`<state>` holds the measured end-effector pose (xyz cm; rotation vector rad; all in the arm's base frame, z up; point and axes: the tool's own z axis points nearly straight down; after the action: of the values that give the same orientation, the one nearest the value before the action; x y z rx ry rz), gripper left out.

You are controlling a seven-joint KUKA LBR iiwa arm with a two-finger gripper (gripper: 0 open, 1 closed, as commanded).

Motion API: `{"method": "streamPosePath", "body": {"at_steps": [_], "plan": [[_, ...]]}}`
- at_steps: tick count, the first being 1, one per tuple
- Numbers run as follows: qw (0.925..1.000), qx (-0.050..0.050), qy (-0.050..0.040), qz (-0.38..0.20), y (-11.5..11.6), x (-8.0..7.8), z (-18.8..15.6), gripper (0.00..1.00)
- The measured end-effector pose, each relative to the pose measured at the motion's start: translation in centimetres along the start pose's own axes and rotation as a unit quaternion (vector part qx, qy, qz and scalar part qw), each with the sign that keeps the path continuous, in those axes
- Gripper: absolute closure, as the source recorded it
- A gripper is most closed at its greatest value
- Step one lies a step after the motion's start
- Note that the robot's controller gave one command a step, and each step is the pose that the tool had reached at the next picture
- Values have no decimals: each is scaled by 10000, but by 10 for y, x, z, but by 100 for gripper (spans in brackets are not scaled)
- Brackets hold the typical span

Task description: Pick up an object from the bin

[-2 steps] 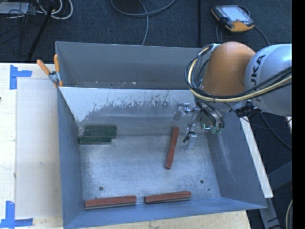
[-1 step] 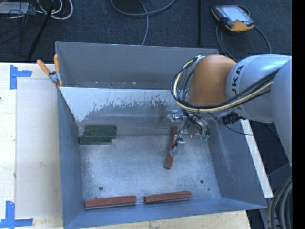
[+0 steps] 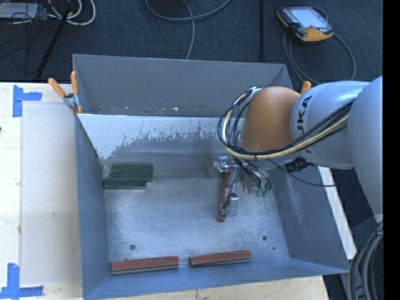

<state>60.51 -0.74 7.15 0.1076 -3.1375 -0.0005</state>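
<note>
One brown bar (image 3: 224, 185) is being touched by the gripper (image 3: 225, 212), grasp untellable; two more bars (image 3: 145, 265) (image 3: 220, 258) are lying near it, two green blocks (image 3: 130, 174) farther.

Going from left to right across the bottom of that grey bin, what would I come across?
Dark green block → gripper. Nearer the camera, in a row of their own: left brown bar → right brown bar. These two overlap the first two sideways, so they are not merged into one order.
</note>
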Motion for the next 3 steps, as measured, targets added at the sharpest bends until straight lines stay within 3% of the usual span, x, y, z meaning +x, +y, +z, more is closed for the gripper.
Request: {"method": "streamPosePath", "body": {"at_steps": [1,2,3], "plan": [[10000,-7,-25,52,-54,2,-1,0],[9981,0,-19,613,-78,-9,2,100],[9981,1,-20,611,-78,-9,2,100]]}}
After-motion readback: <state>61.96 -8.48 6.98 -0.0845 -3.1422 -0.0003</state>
